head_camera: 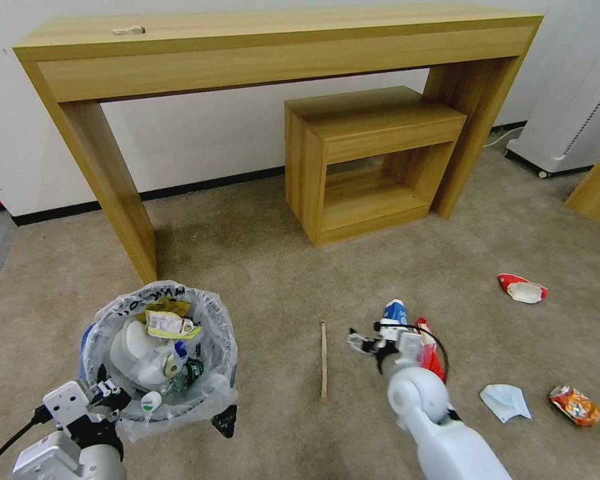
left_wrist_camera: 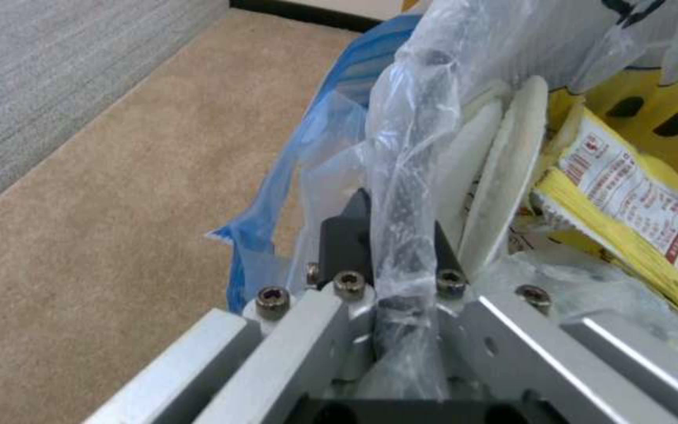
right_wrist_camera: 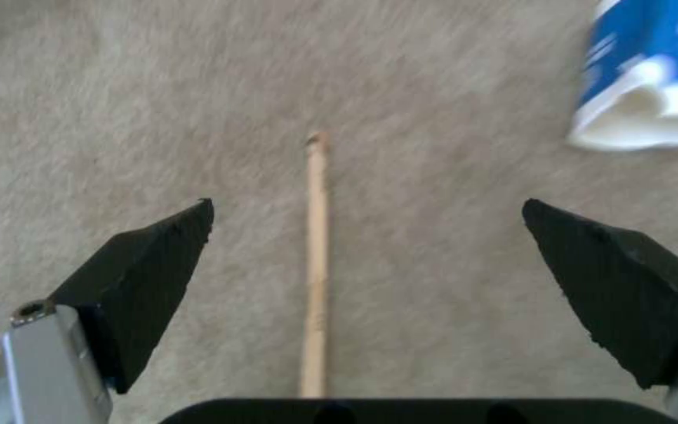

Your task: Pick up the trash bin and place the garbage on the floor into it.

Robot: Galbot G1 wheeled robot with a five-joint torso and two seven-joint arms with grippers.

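- Right gripper: jaws spread wide, nothing held; the wooden stick is seen running straight down the gap between the two black fingertips, roughly centred and apart from both.
- Long axis of the stick is lined up with the gripper's reach direction, so the jaws would close across its thin width; judged a favourable alignment, only descent to the floor seems needed.
- In the head view the right gripper is just right of the stick, which lies lengthwise away from the robot on the carpet.
- Blue-white paper cup lies near the stick's far end, off to one fingertip's side; in the head view it is right of the stick, just beyond the gripper. Risk judged: the cup could be nudged on closing.
- Left gripper: jaws clamped on the bag-lined rim of the trash bin; the bin is held well left of the stick, partly filled.
- Right arm is clearly the nearer one to the stick.
- Further right of the stick: red-white cup, blue mask, orange snack bag, not yet collected.
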